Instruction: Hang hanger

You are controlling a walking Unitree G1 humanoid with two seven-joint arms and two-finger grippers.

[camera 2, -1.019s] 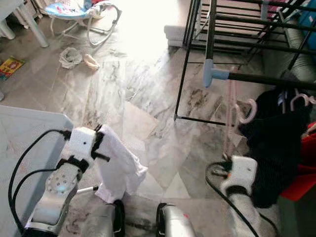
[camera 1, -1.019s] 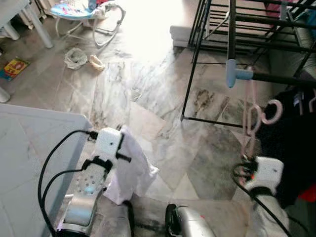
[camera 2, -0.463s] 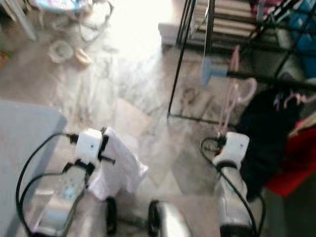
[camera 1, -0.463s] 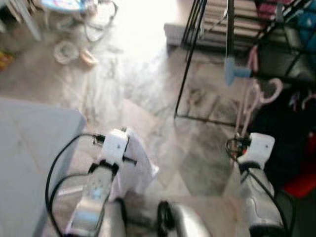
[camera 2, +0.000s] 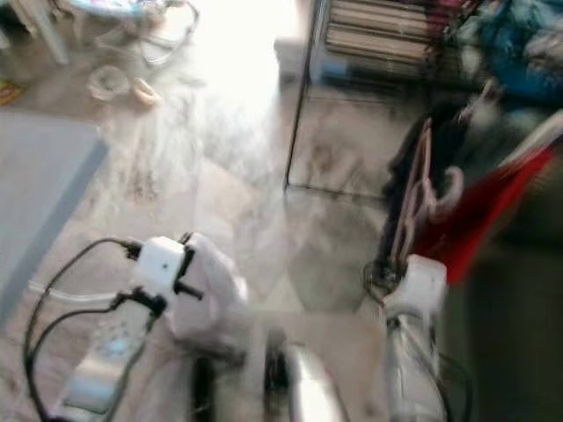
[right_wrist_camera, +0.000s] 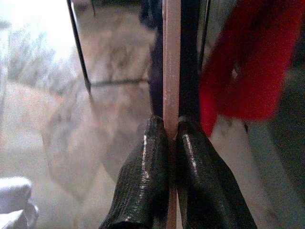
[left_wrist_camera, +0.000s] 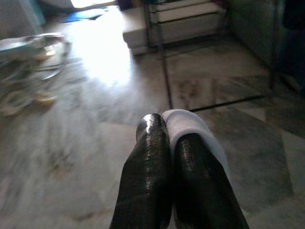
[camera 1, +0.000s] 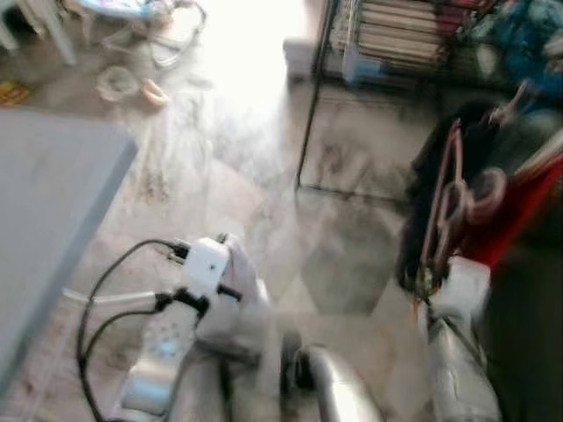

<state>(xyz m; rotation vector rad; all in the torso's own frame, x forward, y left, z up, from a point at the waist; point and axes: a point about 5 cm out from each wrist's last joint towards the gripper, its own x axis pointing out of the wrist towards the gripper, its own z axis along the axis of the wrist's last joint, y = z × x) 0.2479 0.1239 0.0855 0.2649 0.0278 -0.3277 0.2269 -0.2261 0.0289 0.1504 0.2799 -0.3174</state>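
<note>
Hanger, pink and thin, stands upright in my right gripper, whose jaws are closed on its stem; from the head views it rises from the right wrist toward the dark garment and the red cloth at my right. Compared with half a second ago the whole picture has swung, so my head has turned: the grey worktop now reaches further up the left side, the drying rack's black leg sits nearer the middle, and the blue clip on the rack rail has moved nearer the top of the picture, while the red cloth now spreads much wider across the right side. Both head views are blurred with that motion. I make out no change in the hanger's hold since a second ago, and my left gripper still has its jaws closed on a white cloth, which hangs down beside the wrist. Below me is a grey-veined marble floor, with strong glare from a bright patch at the far end. On the floor far off to the left lie a crumpled pale bundle and a small tan item, near the legs of a baby bouncer. Behind the rack leg I see a low pale block on the floor.
</note>
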